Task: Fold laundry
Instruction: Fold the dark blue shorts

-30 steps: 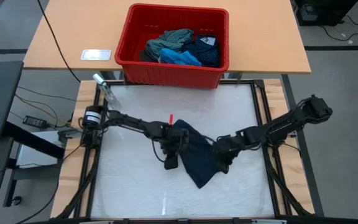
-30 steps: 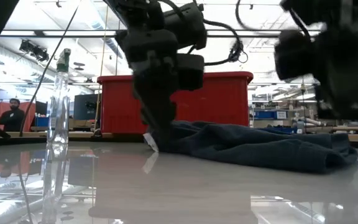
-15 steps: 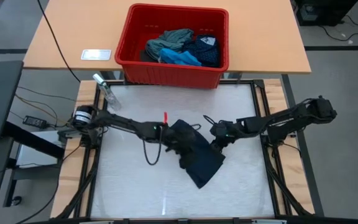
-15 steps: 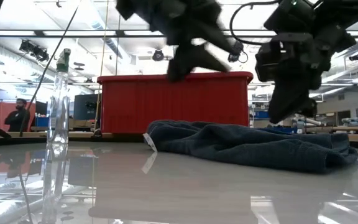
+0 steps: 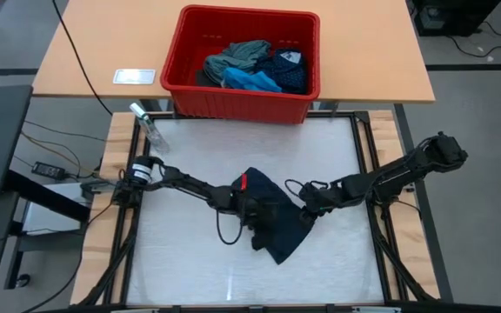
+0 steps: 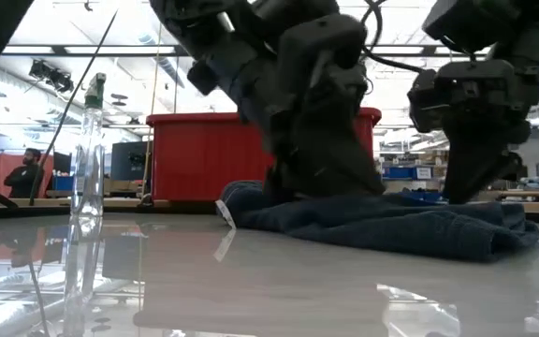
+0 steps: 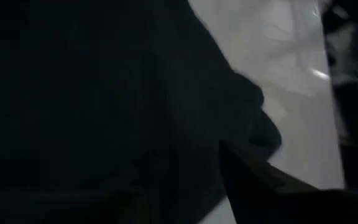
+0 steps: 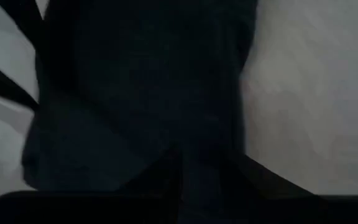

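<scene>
Centrally on desk point(image 5: 181, 252), lay dark navy garment point(image 5: 277, 222), crumpled, w/ both arms down on it. Left gripper point(image 5: 252, 211) pressed onto its left part, right gripper point(image 5: 307, 209) at its right edge; can't tell for either whether spread or pinching cloth. Behind, sat red bin point(image 5: 242, 96) w/ rest of laundry point(image 5: 255, 68). Stood near desk's left back corner: clear bottle point(image 6: 88, 154).

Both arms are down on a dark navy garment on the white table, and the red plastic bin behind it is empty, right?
Not empty: the high view shows the red plastic bin holding several garments. Both arms are down on the dark navy garment on the white table.
</scene>
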Robot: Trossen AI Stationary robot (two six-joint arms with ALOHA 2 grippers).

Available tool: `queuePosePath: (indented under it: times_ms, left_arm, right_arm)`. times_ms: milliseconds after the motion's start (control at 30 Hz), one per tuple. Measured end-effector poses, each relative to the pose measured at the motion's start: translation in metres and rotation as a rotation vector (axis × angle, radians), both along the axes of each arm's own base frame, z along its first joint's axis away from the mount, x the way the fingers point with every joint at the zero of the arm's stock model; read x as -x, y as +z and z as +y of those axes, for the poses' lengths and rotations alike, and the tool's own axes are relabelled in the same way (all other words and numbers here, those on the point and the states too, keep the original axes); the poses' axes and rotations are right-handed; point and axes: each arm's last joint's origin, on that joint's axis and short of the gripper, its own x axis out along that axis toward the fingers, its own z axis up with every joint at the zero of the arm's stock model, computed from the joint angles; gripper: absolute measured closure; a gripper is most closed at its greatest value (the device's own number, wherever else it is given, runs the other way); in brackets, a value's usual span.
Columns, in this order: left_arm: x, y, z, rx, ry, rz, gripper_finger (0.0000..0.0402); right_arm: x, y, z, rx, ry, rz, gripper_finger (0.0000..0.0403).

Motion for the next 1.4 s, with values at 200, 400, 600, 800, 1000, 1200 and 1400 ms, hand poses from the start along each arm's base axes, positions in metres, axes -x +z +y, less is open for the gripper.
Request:
queuePosePath:
  times_ms: [200, 400, 600, 800, 1000, 1200, 1400]
  left_arm:
    - [0.017, 0.006, -0.011, 0.032, -0.056, 0.143, 0.0258]
    - [0.029, 0.043, -0.015, 0.070, -0.029, 0.124, 0.0258]
    - [0.055, 0.088, -0.010, -0.024, 0.132, 0.122, 0.0257]
    - [0.087, 0.086, 0.003, -0.024, 0.337, 0.154, 0.0230]
    - [0.116, 0.031, 0.015, 0.265, 0.585, 0.044, 0.0159]
    - [0.131, -0.003, 0.038, 0.284, 0.808, 0.085, 0.0097]
    - [0.121, -0.010, 0.057, 0.246, 0.814, 0.029, 0.0077]
  right_arm:
    - [-0.005, -0.020, 0.017, -0.031, 0.041, 0.052, 0.0298]
    - [-0.015, -0.019, 0.033, -0.140, 0.127, -0.035, 0.0298]
    - [-0.010, 0.018, 0.021, -0.080, 0.085, -0.200, 0.0288]
    - [-0.012, 0.030, -0.010, 0.040, 0.045, -0.265, 0.0231]
    - [-0.020, 0.023, -0.043, 0.013, 0.089, -0.248, 0.0168]
    - [-0.032, 0.006, -0.076, -0.053, 0.044, -0.240, 0.0102]
    - [-0.045, -0.016, -0.095, -0.093, 0.000, -0.248, 0.0080]
